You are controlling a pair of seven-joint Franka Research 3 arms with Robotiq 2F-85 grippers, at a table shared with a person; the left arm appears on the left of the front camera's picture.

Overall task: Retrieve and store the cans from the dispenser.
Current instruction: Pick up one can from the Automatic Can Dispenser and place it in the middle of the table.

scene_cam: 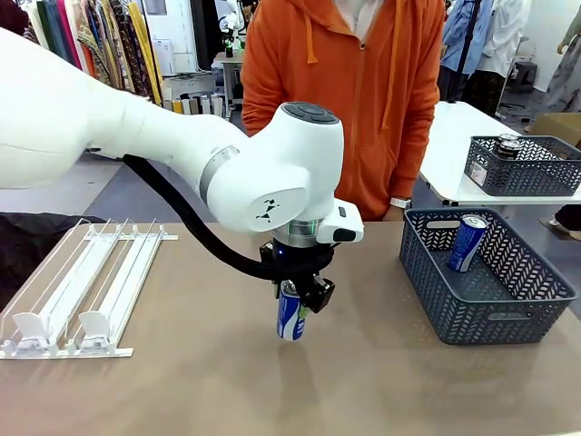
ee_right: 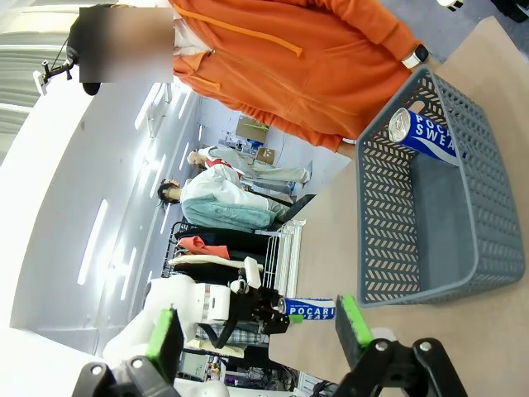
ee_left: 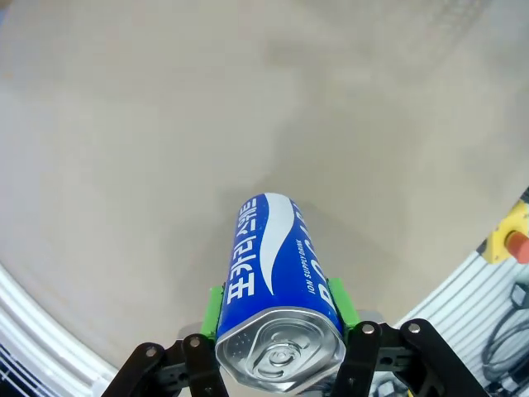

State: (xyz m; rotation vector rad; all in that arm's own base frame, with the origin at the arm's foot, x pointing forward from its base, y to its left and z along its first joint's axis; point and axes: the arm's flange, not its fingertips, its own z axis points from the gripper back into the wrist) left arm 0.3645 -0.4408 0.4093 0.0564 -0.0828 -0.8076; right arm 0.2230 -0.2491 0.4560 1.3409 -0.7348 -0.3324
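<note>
My left gripper [scene_cam: 298, 292] is shut on a blue-and-white Pocari Sweat can [scene_cam: 290, 314] over the middle of the table, top end up and slightly tilted. In the left wrist view the green pads [ee_left: 343, 303] press both sides of this can [ee_left: 277, 277] just below its silver top. The clear dispenser [scene_cam: 82, 283] lies at the left with white pusher tabs at its front and no cans in its lanes. A second Pocari can [scene_cam: 467, 242] leans inside the grey basket [scene_cam: 508, 313] at the right. My right gripper [ee_right: 258, 327] is open, holding nothing, and faces that basket [ee_right: 388, 207] and its can [ee_right: 426, 136].
A person in an orange hoodie [scene_cam: 349, 100] stands at the far edge of the table. Behind on a white table sits another grey mesh basket [scene_cam: 536, 177] with dark cans [scene_cam: 508, 144]. Bare tabletop lies between the held can and the basket.
</note>
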